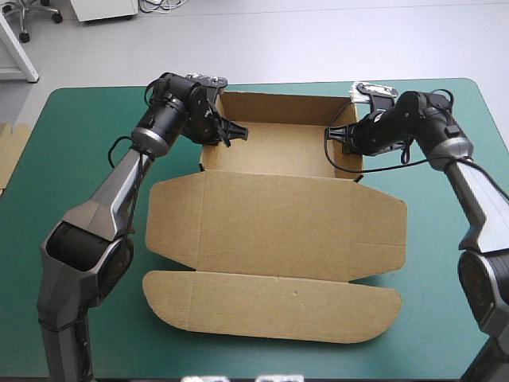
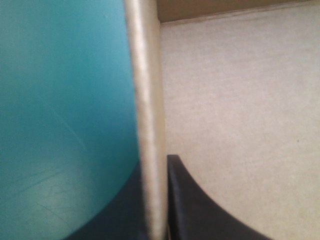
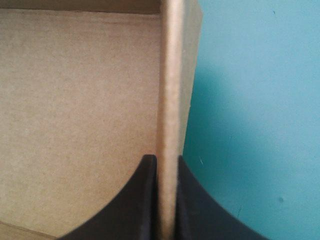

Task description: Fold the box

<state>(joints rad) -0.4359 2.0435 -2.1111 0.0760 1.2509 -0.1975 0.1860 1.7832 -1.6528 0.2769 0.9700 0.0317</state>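
Observation:
The brown box (image 1: 278,231) lies in the middle of the teal-green cover, its far part a tray with walls raised and its lid and front flaps flat toward the near edge. My left gripper (image 1: 213,131) is shut on the tray's left wall. In the left wrist view that wall (image 2: 147,100) runs straight up between the black fingers of my left gripper (image 2: 154,167), with the tray floor on one side and the cover on the other. My right gripper (image 1: 350,142) is shut on the right wall (image 3: 172,75), which my right gripper (image 3: 167,159) pinches in its own view.
More brown board (image 1: 12,151) shows at the table's left edge. Bare teal-green cover (image 1: 79,159) lies to the left and right of the box and along the near edge.

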